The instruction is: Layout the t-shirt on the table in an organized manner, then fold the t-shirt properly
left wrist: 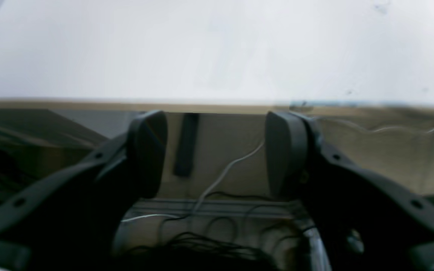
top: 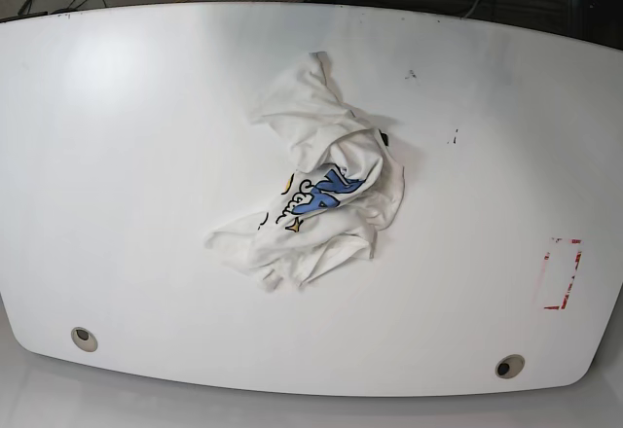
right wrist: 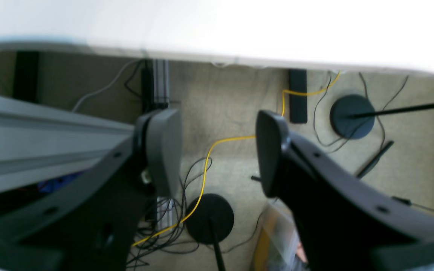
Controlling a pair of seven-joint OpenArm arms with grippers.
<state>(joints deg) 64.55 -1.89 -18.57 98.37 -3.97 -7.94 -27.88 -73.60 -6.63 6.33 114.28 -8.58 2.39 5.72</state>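
While the t-shirt point(top: 316, 185) lies crumpled near the middle of the counter point(top: 136, 156), blue print showing, I see both jaws parted and empty; the left gripper point(left wrist: 216, 152) and right gripper point(right wrist: 219, 152) hang past the counter's edge, over floor cables point(right wrist: 202, 180).

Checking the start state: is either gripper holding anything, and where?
Nothing. The left gripper and right gripper are open and empty; the t-shirt lies crumpled on the table.
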